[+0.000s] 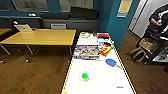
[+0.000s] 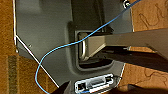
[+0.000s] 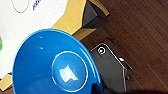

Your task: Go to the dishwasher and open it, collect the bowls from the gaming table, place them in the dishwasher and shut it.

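one bright blue round plastic bowl (image 3: 56, 66) close under right wrist, beside yellow-sided white-topped gaming table (image 3: 72, 17); grip on it: cannot tell. second blue bowl (image 1: 110, 62) on table at 1 o'clock, uncollected. small green cup (image 1: 85, 76) at 12. loading and closing judged outstanding.

Wooden table (image 1: 40, 37) at left bearing an open laptop (image 1: 24, 28); board-game box (image 1: 86, 52), green cup (image 1: 84, 76), red packet (image 1: 105, 49); person (image 1: 158, 18) standing at far right.
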You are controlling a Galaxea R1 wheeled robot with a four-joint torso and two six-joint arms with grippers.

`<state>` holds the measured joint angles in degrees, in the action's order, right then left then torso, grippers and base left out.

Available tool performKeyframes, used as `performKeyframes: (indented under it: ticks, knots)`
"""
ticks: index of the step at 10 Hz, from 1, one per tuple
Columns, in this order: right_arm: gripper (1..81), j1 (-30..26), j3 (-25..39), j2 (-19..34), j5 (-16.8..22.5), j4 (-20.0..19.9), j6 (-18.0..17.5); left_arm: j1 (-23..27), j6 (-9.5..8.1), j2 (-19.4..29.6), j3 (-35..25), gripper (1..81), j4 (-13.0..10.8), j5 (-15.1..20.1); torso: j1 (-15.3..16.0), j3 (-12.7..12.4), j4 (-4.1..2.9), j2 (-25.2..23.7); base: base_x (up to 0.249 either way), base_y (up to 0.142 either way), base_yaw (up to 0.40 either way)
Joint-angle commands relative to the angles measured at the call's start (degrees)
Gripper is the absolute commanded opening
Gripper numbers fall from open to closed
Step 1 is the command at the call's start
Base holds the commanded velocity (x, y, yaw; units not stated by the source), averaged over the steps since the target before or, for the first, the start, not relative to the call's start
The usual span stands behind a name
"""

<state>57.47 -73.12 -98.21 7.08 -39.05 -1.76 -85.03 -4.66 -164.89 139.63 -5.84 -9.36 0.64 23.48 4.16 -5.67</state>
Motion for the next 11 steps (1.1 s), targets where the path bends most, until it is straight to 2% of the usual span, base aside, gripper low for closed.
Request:
performKeyframes:
  ticks: [1, 6, 8, 9, 11]
  knots:
    - [1.0, 11.9, -3.8, -8.3, -12.5, 9.7, 4.5, 1.1, -0.18, 8.7, -12.4, 81.1, -0.2, 1.1, 0.0, 0.0, 0.0, 0.0, 0.0, 0.0, 0.0]
    - [1.0, 16.3, -13.8, -19.1, -14.6, 12.9, 4.5, 4.6, -0.62, 23.4, -31.5, 81.1, 0.3, 0.8, 0.0, 0.0, 0.0, 0.0, 0.0, 0.0, 0.0]
    - [1.0, 17.3, -16.6, -22.1, -14.6, 13.9, 4.5, 5.4, -1.14, 30.5, -38.3, 81.1, 0.3, -2.1, 0.0, 0.0, 0.0, 0.0, 0.0, 0.0, 0.0]
    - [1.0, 17.6, -18.2, -23.7, -14.6, 14.5, 4.5, 6.1, -1.93, 33.6, -40.9, 81.1, 0.3, -2.3, 0.0, 0.0, 0.0, 0.0, 0.0, 0.0, 0.0]
    - [1.0, 18.4, -20.6, -26.9, -14.5, 15.1, 4.5, 8.2, -2.37, 39.4, -46.7, 81.1, 0.2, -2.3, 0.0, 0.0, 0.0, 0.0, 0.0, 0.0, 0.0]
